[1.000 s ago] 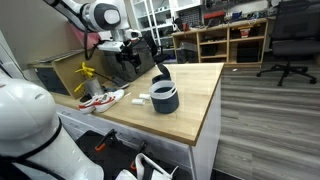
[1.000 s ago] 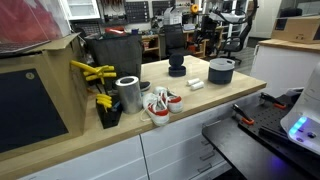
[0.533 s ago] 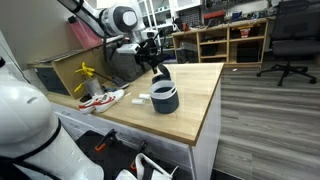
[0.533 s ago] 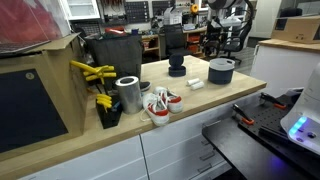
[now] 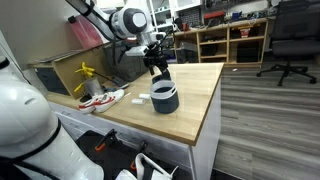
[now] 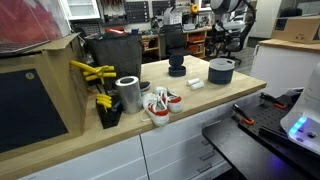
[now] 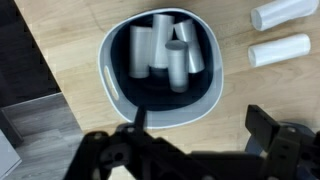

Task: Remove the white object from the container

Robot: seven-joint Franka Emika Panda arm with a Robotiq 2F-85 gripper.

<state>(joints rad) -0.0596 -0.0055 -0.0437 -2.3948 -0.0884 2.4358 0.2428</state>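
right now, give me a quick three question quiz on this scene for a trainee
1. True or false: the gripper is shut and holding something.
2. In the wrist view, where do white pieces lie? A) only inside the container B) only on the table C) both inside the container and on the table
3. In the wrist view, how many white pieces lie on the table beside the container?

Key: 1 false, it is open above the container and holds nothing. 2 C. 3 two, side by side.
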